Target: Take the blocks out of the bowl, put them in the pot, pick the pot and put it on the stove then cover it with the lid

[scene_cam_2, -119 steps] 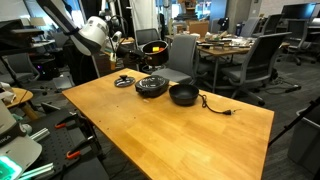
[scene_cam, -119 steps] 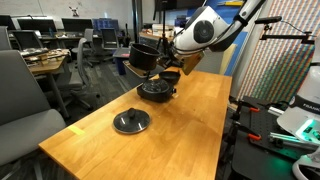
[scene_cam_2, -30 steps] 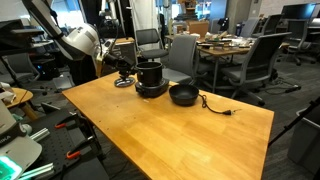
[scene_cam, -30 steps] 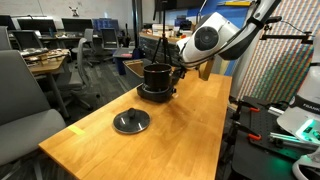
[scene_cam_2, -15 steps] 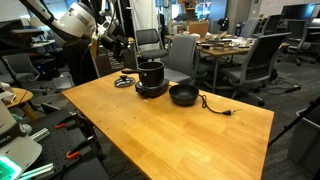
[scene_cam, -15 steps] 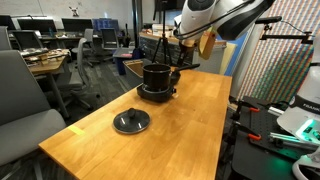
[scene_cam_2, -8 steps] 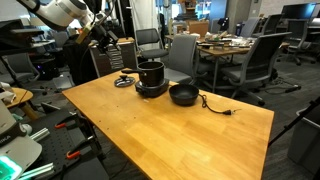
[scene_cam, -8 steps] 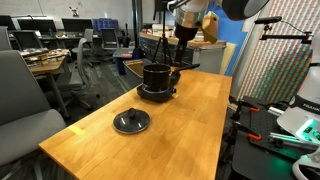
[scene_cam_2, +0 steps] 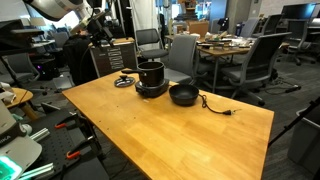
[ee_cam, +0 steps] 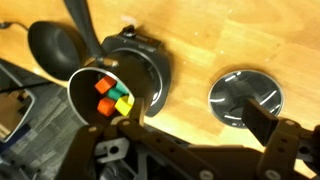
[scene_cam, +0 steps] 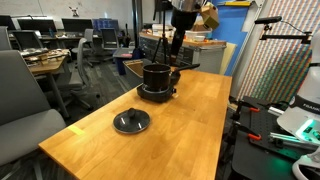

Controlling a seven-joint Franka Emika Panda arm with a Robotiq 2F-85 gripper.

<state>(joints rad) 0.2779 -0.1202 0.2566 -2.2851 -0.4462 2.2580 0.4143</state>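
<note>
The black pot (scene_cam: 155, 75) stands on the round black stove (scene_cam: 155, 94) at the far end of the wooden table; both also show in the other exterior view, pot (scene_cam_2: 150, 72) on stove (scene_cam_2: 152, 89). From the wrist I look down into the pot (ee_cam: 90, 112) and see red, orange and yellow-green blocks (ee_cam: 110, 96) inside. The dark bowl (scene_cam_2: 183, 95) sits beside the stove and looks empty (ee_cam: 55, 45). The shiny grey lid (scene_cam: 131, 122) lies flat on the table, apart from the pot (ee_cam: 246, 98). My gripper (scene_cam: 176, 40) hangs high above the pot, open and holding nothing (ee_cam: 200, 118).
A black cable (scene_cam_2: 215, 106) trails across the table from beside the bowl. Office chairs (scene_cam_2: 245, 65) and desks stand around the table. The table's edge (scene_cam: 75, 130) runs just beyond the lid.
My arm has lifted up and away from the pot over the last second. The pot has been set down on the stove, and the lid and bowl have not moved.
</note>
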